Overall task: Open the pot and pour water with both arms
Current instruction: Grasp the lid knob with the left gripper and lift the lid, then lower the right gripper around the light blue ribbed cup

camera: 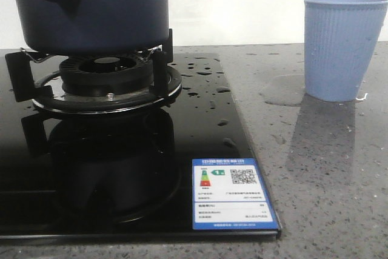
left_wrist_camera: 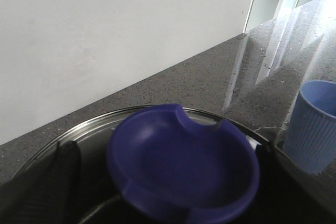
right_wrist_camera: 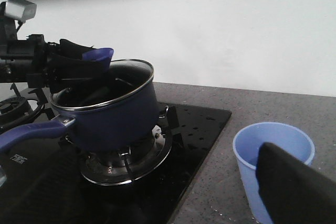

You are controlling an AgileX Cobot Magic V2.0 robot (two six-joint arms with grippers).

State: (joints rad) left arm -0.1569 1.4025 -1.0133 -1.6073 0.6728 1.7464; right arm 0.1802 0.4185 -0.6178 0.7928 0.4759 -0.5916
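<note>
The dark navy pot (camera: 91,10) sits on the gas burner (camera: 109,80); it also shows in the right wrist view (right_wrist_camera: 113,116) with its long blue handle (right_wrist_camera: 26,132). My left gripper (left_wrist_camera: 173,182) is open around the blue knob (left_wrist_camera: 184,166) of the glass lid (left_wrist_camera: 94,129). In the right wrist view the left gripper (right_wrist_camera: 100,56) is at the knob of the lid (right_wrist_camera: 131,69), which lies flat on the pot. My right gripper (right_wrist_camera: 165,198) is open and empty, low beside the stove, one finger (right_wrist_camera: 294,187) in front of the light blue cup (right_wrist_camera: 273,153). Water inside the pot is hidden.
The light blue ribbed cup (camera: 344,47) stands on the grey counter (camera: 327,168) right of the black glass stove (camera: 121,168). Water drops (camera: 203,72) lie on the glass, and a puddle (camera: 284,89) lies beside the cup. A white wall is behind.
</note>
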